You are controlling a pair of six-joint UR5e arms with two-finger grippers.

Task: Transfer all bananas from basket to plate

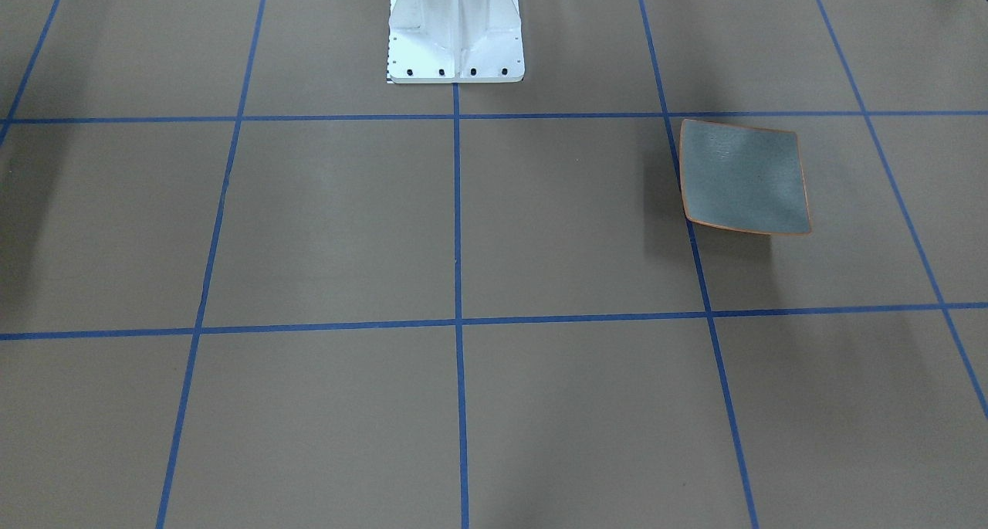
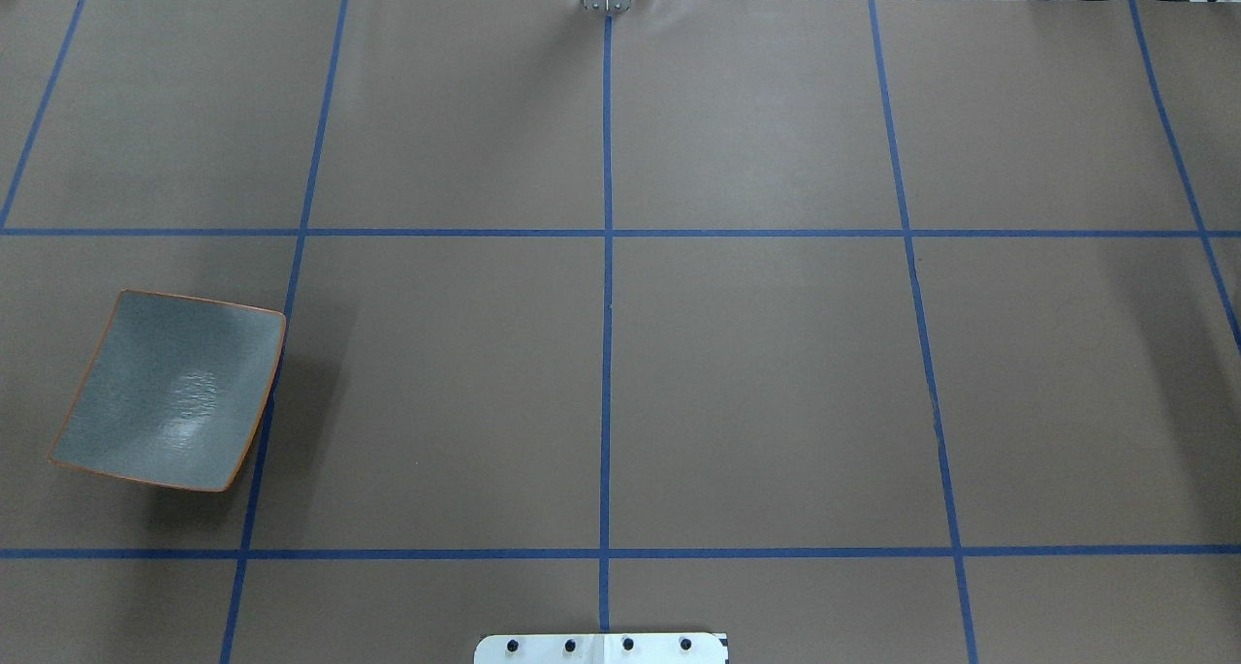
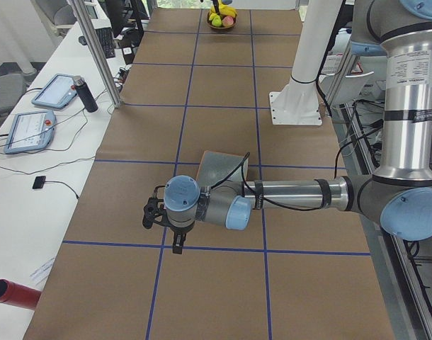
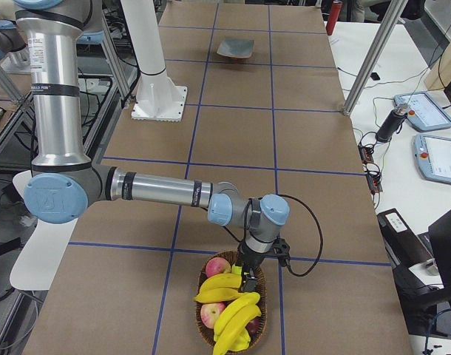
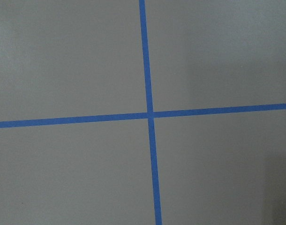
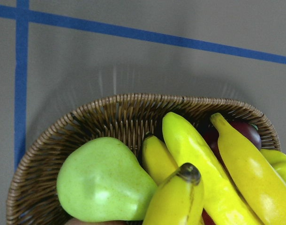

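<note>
Exterior right view: hovering right gripper (image 4: 248, 279) over inner rim of basket (image 6: 110, 115), bananas (image 4: 229, 310) heaped just below, stretching lengthwise toward end of table (image 4: 321, 207). Judging right arm nearer; noting left gripper (image 3: 178, 246) near plate (image 4: 235, 48), well apart from basket. Cannot tell either jaw state.

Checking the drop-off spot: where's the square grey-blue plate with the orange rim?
The square grey-blue plate with the orange rim sits on the brown table at the overhead view's left, the robot's left side, beside a blue tape line.
</note>
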